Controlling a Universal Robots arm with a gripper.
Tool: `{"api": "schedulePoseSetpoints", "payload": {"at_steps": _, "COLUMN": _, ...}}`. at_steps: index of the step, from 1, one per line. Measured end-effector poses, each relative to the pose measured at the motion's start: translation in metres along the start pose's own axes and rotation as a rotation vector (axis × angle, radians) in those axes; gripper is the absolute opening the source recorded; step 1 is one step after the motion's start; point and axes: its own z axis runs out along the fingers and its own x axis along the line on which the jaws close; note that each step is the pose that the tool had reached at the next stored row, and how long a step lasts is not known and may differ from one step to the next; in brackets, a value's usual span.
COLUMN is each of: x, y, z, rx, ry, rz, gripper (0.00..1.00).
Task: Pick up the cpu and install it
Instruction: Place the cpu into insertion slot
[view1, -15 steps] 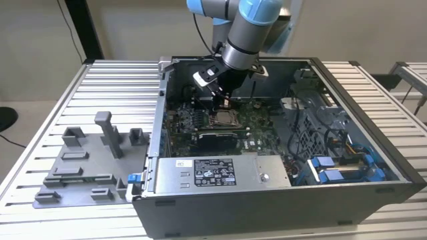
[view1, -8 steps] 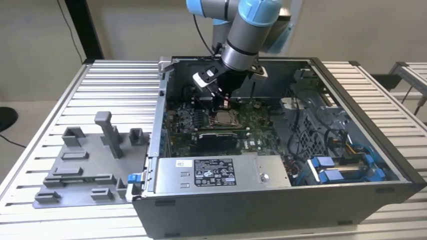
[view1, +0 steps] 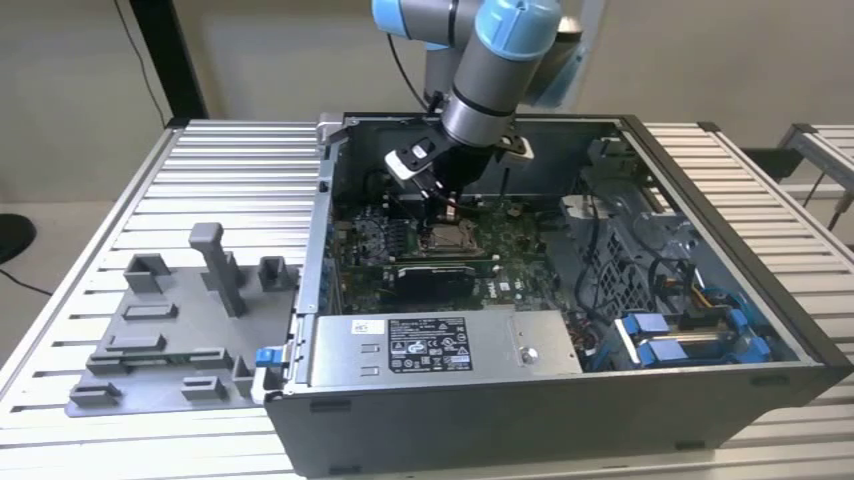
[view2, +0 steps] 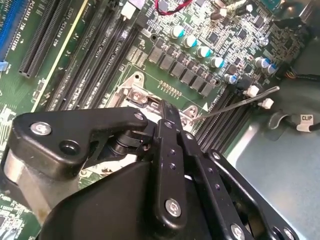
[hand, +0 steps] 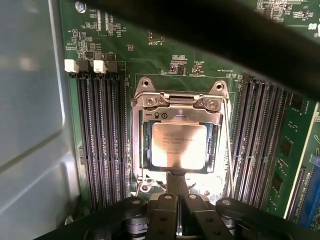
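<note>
Within the socket frame (hand: 175, 106) lies the cpu (hand: 179, 145), fingers (hand: 172, 184) seemingly touching.

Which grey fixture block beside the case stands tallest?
The slim upright post in the exterior view; it rises well above the low block to the exterior view's left and the others.

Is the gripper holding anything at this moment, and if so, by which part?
Nothing seems to be held. The gripper has its fingers together, tips at the edge of the cpu, which lies flat in the socket frame.
</note>
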Motion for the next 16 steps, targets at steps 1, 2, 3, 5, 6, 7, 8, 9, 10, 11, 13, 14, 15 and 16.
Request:
{"api": "schedulePoseSetpoints", "payload": {"at_steps": 1, "x": 0.0000, "y": -0.0001, "z": 0.0000, "rx": 0.0001, "ry": 0.0005, "rz": 0.000, "gripper": 0.00}}
{"api": "schedulePoseSetpoints", "payload": {"at_steps": 2, "x": 0.0001, "y": -0.0002, "z": 0.0001, "rx": 0.0000, "ry": 0.0009, "rz": 0.000, "gripper": 0.00}}
{"api": "schedulePoseSetpoints", "payload": {"at_steps": 3, "x": 0.0001, "y": -0.0002, "z": 0.0001, "rx": 0.0000, "ry": 0.0014, "rz": 0.000, "gripper": 0.00}}
{"api": "schedulePoseSetpoints", "payload": {"at_steps": 5, "x": 0.0000, "y": -0.0003, "z": 0.0009, "rx": -0.0001, "ry": 0.0025, "rz": -0.001, "gripper": 0.00}}
{"api": "schedulePoseSetpoints", "payload": {"at_steps": 6, "x": -0.0001, "y": -0.0004, "z": 0.0010, "rx": 0.0000, "ry": 0.0028, "rz": -0.001, "gripper": 0.00}}
{"api": "schedulePoseSetpoints", "payload": {"at_steps": 7, "x": 0.0000, "y": -0.0005, "z": 0.0010, "rx": 0.0000, "ry": 0.0031, "rz": -0.001, "gripper": 0.00}}
{"api": "schedulePoseSetpoints", "payload": {"at_steps": 8, "x": 0.0000, "y": -0.0006, "z": 0.0005, "rx": 0.0001, "ry": 0.0030, "rz": -0.001, "gripper": 0.00}}
{"api": "schedulePoseSetpoints", "payload": {"at_steps": 9, "x": 0.0001, "y": -0.0009, "z": -0.0007, "rx": 0.0000, "ry": 0.0031, "rz": -0.001, "gripper": 0.00}}
{"api": "schedulePoseSetpoints", "payload": {"at_steps": 10, "x": 0.0002, "y": -0.0014, "z": -0.0026, "rx": 0.0000, "ry": 0.0031, "rz": -0.001, "gripper": 0.00}}
{"api": "schedulePoseSetpoints", "payload": {"at_steps": 11, "x": 0.0004, "y": -0.0020, "z": -0.0046, "rx": 0.0000, "ry": 0.0032, "rz": -0.001, "gripper": 0.00}}
{"api": "schedulePoseSetpoints", "payload": {"at_steps": 13, "x": 0.0007, "y": -0.0031, "z": -0.0082, "rx": -0.0001, "ry": 0.0032, "rz": -0.001, "gripper": 0.00}}
{"api": "schedulePoseSetpoints", "payload": {"at_steps": 14, "x": 0.0008, "y": -0.0036, "z": -0.0099, "rx": 0.0000, "ry": 0.0032, "rz": -0.001, "gripper": 0.00}}
{"api": "schedulePoseSetpoints", "payload": {"at_steps": 15, "x": 0.0010, "y": -0.0042, "z": -0.0116, "rx": -0.0001, "ry": 0.0033, "rz": -0.001, "gripper": 0.00}}
{"api": "schedulePoseSetpoints", "payload": {"at_steps": 16, "x": 0.0011, "y": -0.0048, "z": -0.0133, "rx": -0.0001, "ry": 0.0033, "rz": -0.001, "gripper": 0.00}}
